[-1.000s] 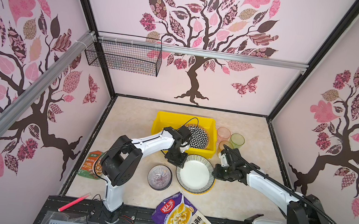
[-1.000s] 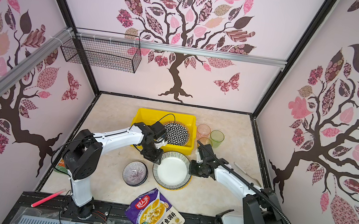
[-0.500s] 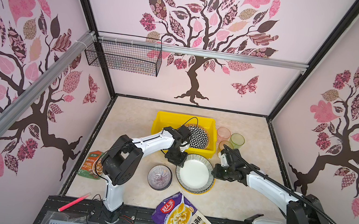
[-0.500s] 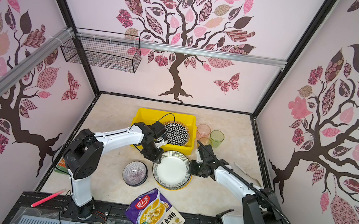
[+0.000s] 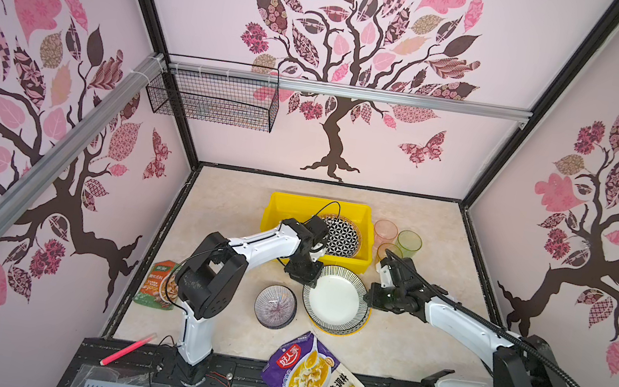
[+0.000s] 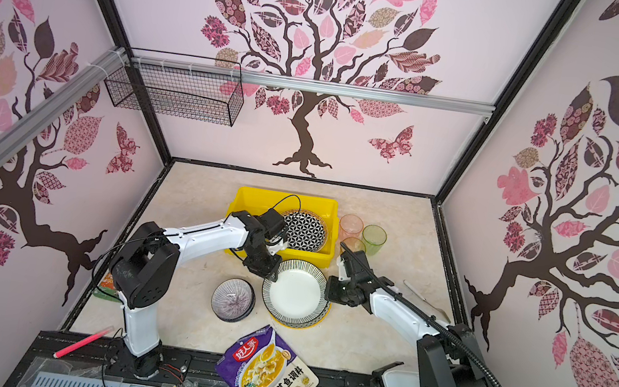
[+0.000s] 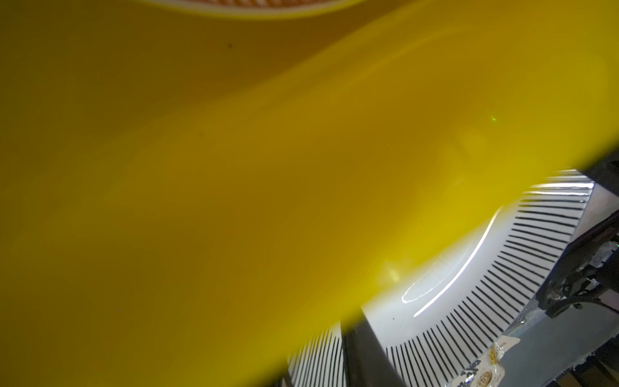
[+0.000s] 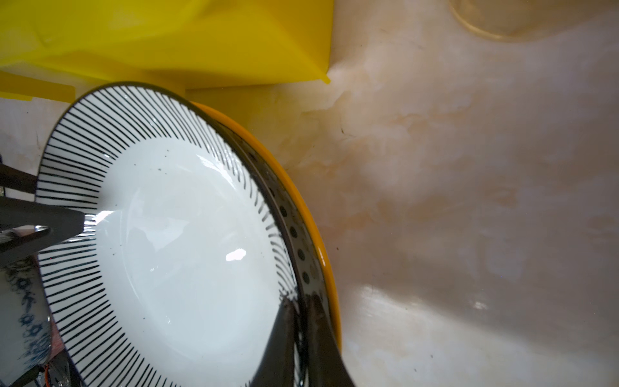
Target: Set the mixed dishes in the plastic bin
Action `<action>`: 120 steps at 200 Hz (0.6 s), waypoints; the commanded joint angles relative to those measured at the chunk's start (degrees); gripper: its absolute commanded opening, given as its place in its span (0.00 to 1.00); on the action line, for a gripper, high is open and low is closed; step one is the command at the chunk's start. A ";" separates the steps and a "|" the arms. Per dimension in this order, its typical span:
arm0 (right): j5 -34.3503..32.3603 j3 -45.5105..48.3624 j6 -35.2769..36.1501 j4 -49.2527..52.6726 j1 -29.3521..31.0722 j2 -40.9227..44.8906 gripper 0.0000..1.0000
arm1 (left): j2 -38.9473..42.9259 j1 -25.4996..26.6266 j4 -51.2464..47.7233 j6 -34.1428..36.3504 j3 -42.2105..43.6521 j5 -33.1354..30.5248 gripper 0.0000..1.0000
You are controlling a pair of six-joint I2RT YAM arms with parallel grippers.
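White glazed plate (image 5: 336, 300), round, black-striped

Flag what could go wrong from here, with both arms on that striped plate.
1. The right jaws pinch the striped plate at one rim with the left jaws at the opposite rim; an uneven lift could twist it loose.
2. It sits nested on the dotted plate and yellow-rimmed plate; those might drag along.
3. The wall of the yellow bin stands right beside it, and the amber tumbler just behind the right arm: either could get bumped.
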State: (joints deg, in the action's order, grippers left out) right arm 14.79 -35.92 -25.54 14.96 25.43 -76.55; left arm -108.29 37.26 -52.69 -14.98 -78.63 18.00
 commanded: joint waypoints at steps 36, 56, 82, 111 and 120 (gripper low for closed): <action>0.18 2.88 -0.21 1.24 0.83 -4.46 0.00 | -1.82 1.28 0.96 -0.49 1.11 6.51 0.28; 0.77 2.88 -0.39 0.71 0.83 -5.00 0.00 | -1.70 1.26 0.92 -0.47 1.02 6.44 0.26; 0.56 2.53 -0.37 1.10 0.84 -4.70 0.00 | -1.83 1.24 1.09 -0.43 1.11 6.52 0.23; -0.12 2.17 -0.39 1.90 0.77 -3.92 0.00 | -2.01 1.18 1.14 -0.41 0.94 6.52 0.18; -0.38 2.14 -0.39 2.16 0.84 -3.75 0.00 | -2.01 1.16 1.13 -0.42 0.87 6.52 0.16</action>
State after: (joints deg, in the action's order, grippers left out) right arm 16.58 -35.66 -25.54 12.43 25.41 -78.02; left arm -108.60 36.64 -52.23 -15.62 -78.63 18.15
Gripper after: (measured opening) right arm 0.095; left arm 0.178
